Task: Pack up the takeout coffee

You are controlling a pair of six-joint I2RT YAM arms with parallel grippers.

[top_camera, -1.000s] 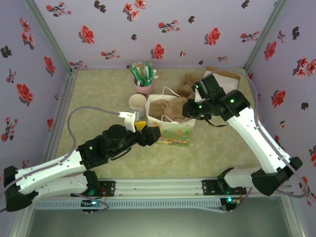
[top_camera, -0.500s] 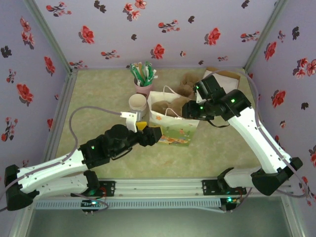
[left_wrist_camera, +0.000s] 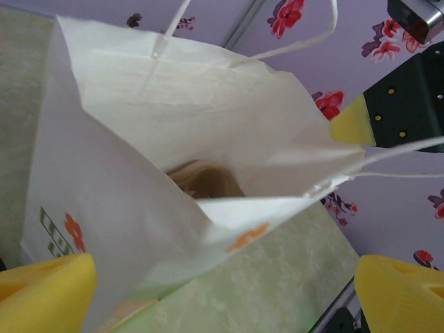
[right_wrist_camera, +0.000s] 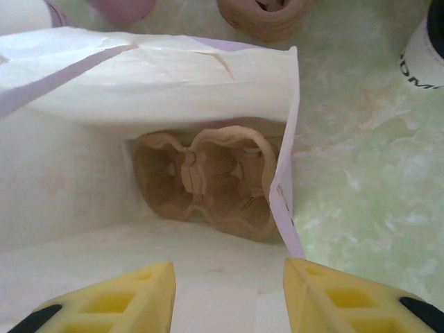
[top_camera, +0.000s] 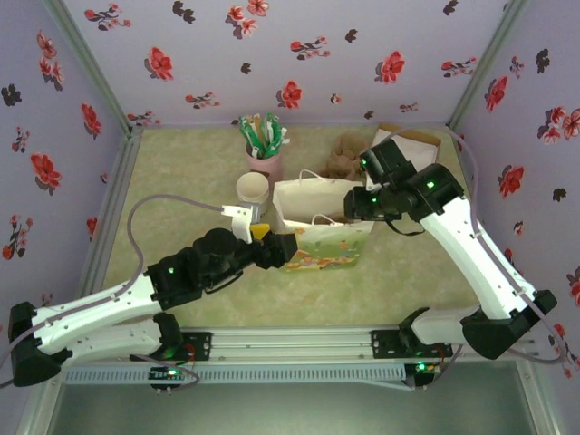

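One small white coffee cup (right_wrist_camera: pixel 424 48) with a dark top and dark lettering stands on the table (right_wrist_camera: pixel 361 173) at 2 o'clock from the white bag (right_wrist_camera: pixel 173 90), cut off by the right wrist view's edge, its print unreadable. Both pincers are spread: the left gripper (left_wrist_camera: pixel 229 284) wide beside the bag, the right gripper (right_wrist_camera: pixel 229 291) above its mouth, over a brown pulp carrier (right_wrist_camera: pixel 208 180)

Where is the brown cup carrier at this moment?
In the right wrist view, the brown cup carrier lies at the bottom of the open white paper bag, just ahead of the right claw.
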